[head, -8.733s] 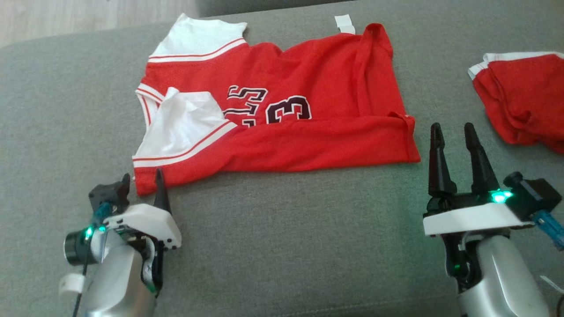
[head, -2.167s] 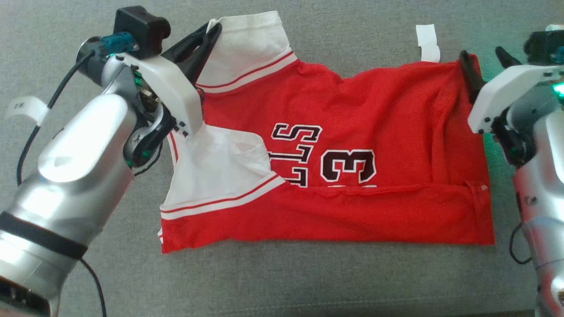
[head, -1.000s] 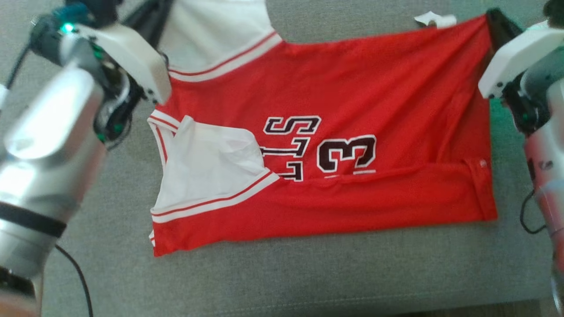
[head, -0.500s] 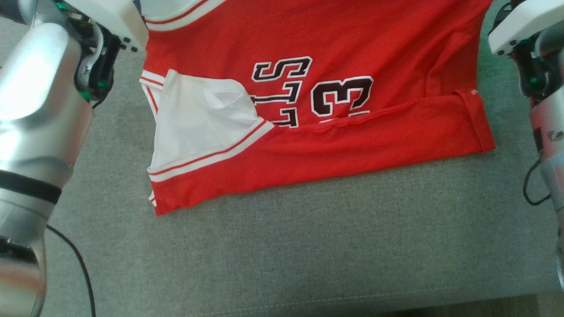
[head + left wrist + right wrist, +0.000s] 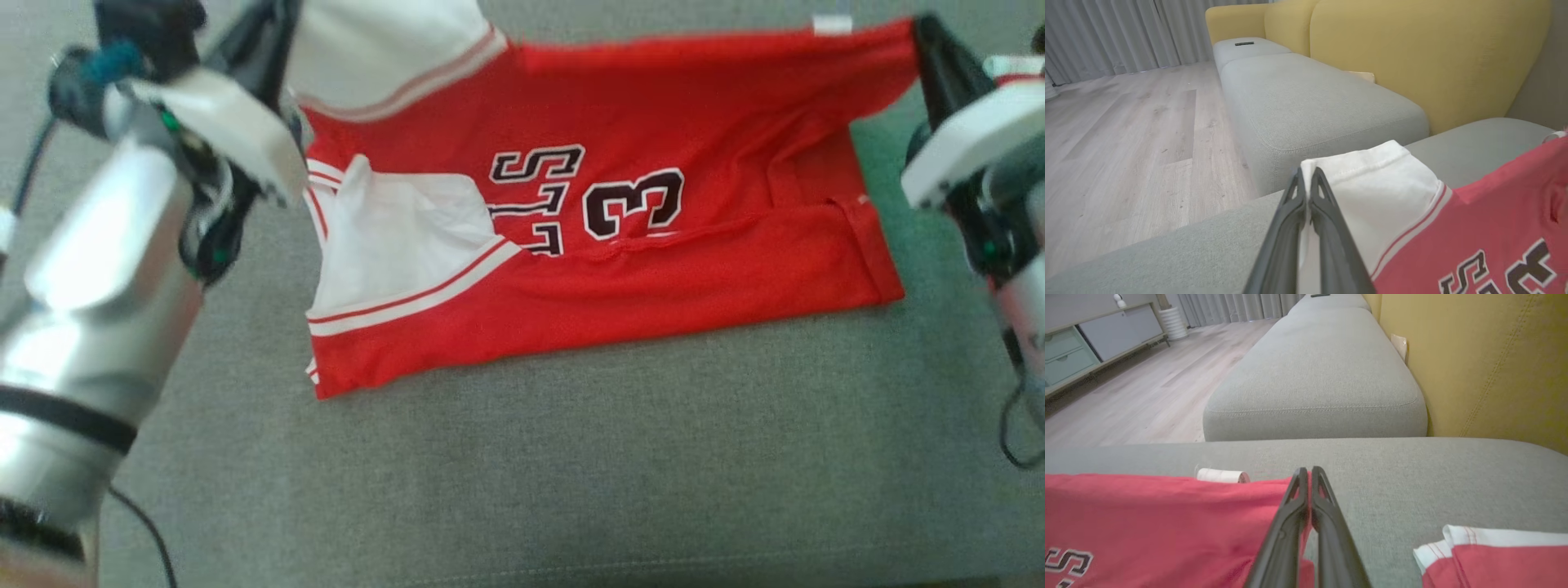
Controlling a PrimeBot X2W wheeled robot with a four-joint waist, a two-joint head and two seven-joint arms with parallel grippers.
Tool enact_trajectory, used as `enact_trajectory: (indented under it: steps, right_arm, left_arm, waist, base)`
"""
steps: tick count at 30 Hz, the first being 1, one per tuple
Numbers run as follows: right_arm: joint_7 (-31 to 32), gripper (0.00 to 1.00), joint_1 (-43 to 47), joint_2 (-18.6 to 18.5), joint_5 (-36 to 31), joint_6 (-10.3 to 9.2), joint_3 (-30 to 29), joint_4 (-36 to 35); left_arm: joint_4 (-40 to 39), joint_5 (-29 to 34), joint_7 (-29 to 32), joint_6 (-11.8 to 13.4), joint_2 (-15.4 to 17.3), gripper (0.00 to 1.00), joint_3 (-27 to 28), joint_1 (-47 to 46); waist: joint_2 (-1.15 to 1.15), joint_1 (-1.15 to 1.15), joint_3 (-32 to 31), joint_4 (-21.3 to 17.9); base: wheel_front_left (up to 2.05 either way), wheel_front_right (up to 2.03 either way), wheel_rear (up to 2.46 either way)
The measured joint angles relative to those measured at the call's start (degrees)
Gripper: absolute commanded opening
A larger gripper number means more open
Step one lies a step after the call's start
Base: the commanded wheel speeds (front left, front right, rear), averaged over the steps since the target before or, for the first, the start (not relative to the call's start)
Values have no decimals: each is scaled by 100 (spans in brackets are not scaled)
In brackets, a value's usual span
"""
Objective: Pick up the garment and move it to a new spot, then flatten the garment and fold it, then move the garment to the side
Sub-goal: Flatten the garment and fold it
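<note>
Stretching across a grey sofa cushion [image 5: 522, 474], a red jersey [image 5: 694, 278] with white sleeves and a black 3 is held by 2 grippers. A second red and white garment [image 5: 1494, 555] lies on the same cushion, just right of the right gripper [image 5: 1306, 473]. A yellow backrest [image 5: 1412, 61] rises behind, and a pale wood floor [image 5: 1126, 130] and grey curtains [image 5: 1106, 36] lie beyond. The left gripper [image 5: 1306, 175] is pinched closed on the edge of the far white sleeve [image 5: 1372, 183]. The right gripper is pinched closed on the jersey's far right corner, near a small white tag [image 5: 1220, 475]. The jersey's far edge runs taut between the 2 grippers, and its near hem rests on the cushion, toward the robot.
</note>
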Motion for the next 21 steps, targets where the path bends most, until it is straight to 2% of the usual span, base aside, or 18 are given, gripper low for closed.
enact_trajectory:
  steps: [5, 10, 14, 21]
  right_arm:
    - [376, 0, 492, -458, 430, 1, 410, -445]
    - [787, 0, 940, -893, 783, 0, 612, -761]
    - [1144, 0, 1288, -1098, 1096, 1, 724, -1063]
    - [1824, 0, 1754, -1416, 1378, 1, 944, -1590]
  left_arm:
    - [-614, -1, 193, -49, 348, 0, -259, 583]
    - [-1467, -124, 637, -48, 795, 0, -467, 1279]
    - [-2185, -282, 1112, -30, 1171, 0, -630, 1807]
    - [-3140, -526, 1827, 144, 1685, 0, -816, 2356]
  waist:
    - [0, 0, -257, 92]
    - [0, 0, -471, 177]
    - [0, 0, -614, 209]
    - [0, 0, -767, 176]
  base:
    - [0, 0, 0]
    - [0, 0, 0]
    - [0, 0, 0]
    - [0, 0, 0]
